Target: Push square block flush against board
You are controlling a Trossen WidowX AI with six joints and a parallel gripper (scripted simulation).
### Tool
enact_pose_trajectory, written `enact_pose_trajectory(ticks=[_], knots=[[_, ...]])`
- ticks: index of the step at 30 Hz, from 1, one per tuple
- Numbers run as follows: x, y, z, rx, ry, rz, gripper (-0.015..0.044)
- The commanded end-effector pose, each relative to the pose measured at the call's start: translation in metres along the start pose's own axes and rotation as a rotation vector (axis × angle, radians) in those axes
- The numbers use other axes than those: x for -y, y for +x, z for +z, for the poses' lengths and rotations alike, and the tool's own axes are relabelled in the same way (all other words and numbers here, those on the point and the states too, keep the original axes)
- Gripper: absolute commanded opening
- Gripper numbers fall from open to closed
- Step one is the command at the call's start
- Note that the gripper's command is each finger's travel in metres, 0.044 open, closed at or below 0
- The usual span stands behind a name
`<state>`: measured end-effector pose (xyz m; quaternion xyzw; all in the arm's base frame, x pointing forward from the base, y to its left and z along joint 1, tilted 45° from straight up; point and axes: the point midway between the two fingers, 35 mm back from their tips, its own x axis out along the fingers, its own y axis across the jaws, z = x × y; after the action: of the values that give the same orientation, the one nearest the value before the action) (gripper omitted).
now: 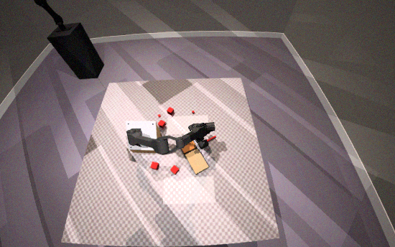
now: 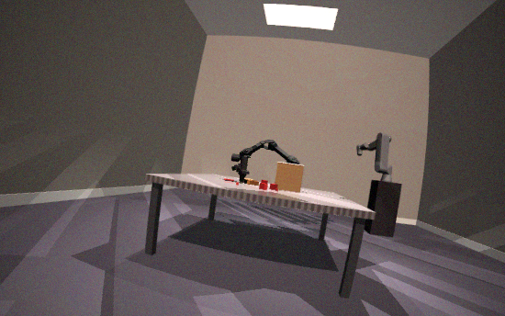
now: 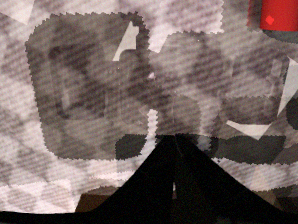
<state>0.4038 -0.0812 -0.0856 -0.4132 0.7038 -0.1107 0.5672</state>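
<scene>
The tan board (image 1: pixel 197 163) lies slantwise on the table. The orange square block (image 1: pixel 187 147) lies at its upper-left end, with a dark line between them. The arm partly covers the block, so I cannot tell whether a whole side touches or how even the edges are. My gripper (image 1: pixel 202 144) (image 2: pixel 242 182) (image 3: pixel 173 144) is shut and empty. It is low over the table, just right of the block in the top view. In the wrist view a brown piece (image 3: pixel 90 202) shows at the lower left, mostly hidden by the fingers.
A red stick (image 1: pixel 212 138) (image 2: pixel 230 180) lies just right of the gripper. Red cubes (image 1: pixel 170 110) (image 1: pixel 161 123) lie behind the arm; two more (image 1: pixel 154 165) (image 1: pixel 174 169) lie left of the board. The arm stands on a white-topped box (image 1: pixel 141 126) (image 2: pixel 289 176) at the left.
</scene>
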Motion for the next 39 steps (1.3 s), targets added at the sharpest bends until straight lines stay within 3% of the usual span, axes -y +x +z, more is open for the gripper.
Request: enact_pose_trajectory(ticks=[1,12,16,23,39], knots=[[0.001,-0.001,0.008,0.003,0.005,-0.003,0.0],[0.0,-0.003,0.017,0.001,0.001,-0.001,0.0],[0.0,-0.054,0.017,0.005,0.006,-0.001,0.0],[-0.001,-0.057,0.019,0.017,0.006,-0.009,0.0],[-0.029,-0.058,-0.01,0.014,0.533,0.0,0.0]])
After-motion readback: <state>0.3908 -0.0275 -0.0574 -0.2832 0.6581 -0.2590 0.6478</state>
